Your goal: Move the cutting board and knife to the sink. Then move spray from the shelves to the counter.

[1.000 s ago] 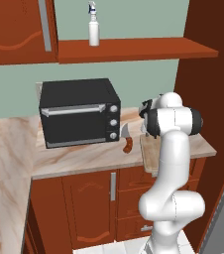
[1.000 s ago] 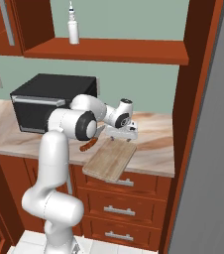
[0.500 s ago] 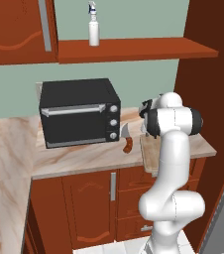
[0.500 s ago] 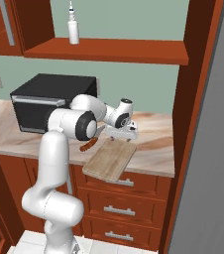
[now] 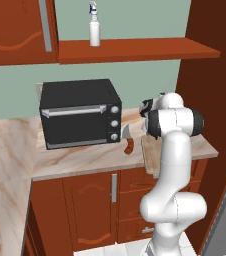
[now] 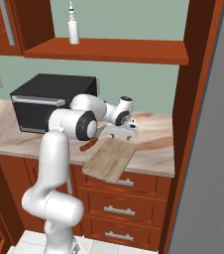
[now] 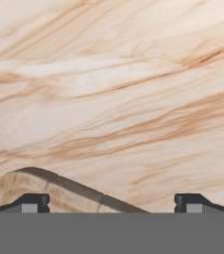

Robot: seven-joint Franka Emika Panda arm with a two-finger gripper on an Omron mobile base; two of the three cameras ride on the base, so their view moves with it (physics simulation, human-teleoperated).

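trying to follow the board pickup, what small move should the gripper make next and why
Probably ease the gripper down over the board's far edge. Its jaws stand open just above that end, and in the hand view only a corner of the board sits by one fingertip, the counter ahead. Nothing is held yet; the knife lies beside the board.

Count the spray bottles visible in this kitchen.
1. The spray bottle stands upright on the wooden shelf, above the black toaster oven. Closed cabinets could hide others.
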